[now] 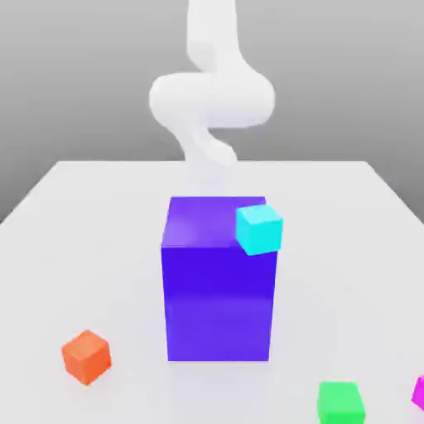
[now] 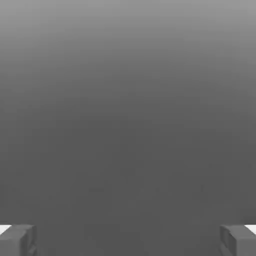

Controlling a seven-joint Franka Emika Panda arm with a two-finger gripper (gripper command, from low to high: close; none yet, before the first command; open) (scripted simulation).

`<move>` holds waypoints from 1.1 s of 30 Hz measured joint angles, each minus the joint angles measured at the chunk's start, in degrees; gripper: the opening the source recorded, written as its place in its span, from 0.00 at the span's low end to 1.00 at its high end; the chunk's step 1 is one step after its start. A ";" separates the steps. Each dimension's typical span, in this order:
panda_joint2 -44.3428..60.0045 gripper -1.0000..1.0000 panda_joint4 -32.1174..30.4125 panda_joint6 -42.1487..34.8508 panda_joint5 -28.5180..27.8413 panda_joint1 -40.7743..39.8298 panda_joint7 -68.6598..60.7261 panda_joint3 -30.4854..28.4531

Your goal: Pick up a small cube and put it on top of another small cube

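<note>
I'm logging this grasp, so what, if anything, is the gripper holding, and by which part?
Nothing is held: the gripper stands open, with no object between its two fingers.

behind the pale, smooth tabletop (image 1: 331, 248) stands a plain grey backdrop (image 1: 83, 74).

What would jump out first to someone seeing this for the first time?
Probably the big blue-purple block in the middle of the exterior view, the largest coloured thing there. Next, likely the bright cyan cube, seen against the block's upper corner at the view's right. The orange cube stands out on the pale table at the left.
</note>
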 joint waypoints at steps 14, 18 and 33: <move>29.35 0.50 3.46 5.90 -8.84 1.50 7.95 12.27; 37.75 0.50 4.46 7.50 -11.90 3.62 10.58 14.51; 67.76 0.50 8.04 15.21 -17.03 13.80 16.08 17.85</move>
